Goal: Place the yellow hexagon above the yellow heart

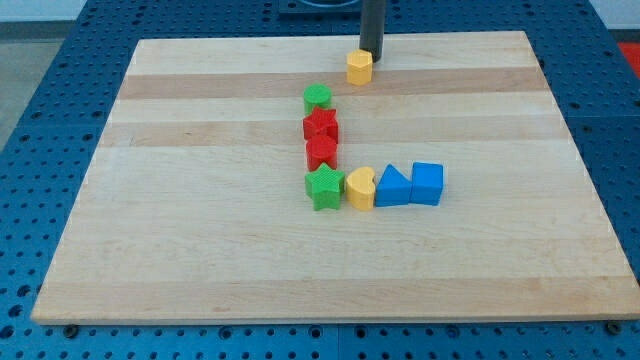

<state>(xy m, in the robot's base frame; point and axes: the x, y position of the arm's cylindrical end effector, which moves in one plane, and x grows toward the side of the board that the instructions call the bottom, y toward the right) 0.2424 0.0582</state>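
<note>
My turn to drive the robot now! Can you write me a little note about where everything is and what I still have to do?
My tip sits at the view's top, just behind the yellow hexagon, touching or nearly so.
The yellow heart is lower down, in a row between the green star and the blue triangle.
The hexagon is already above the heart, but with a wide gap between them.
Left: perhaps push it down closer, keeping clear of the red blocks.
</note>
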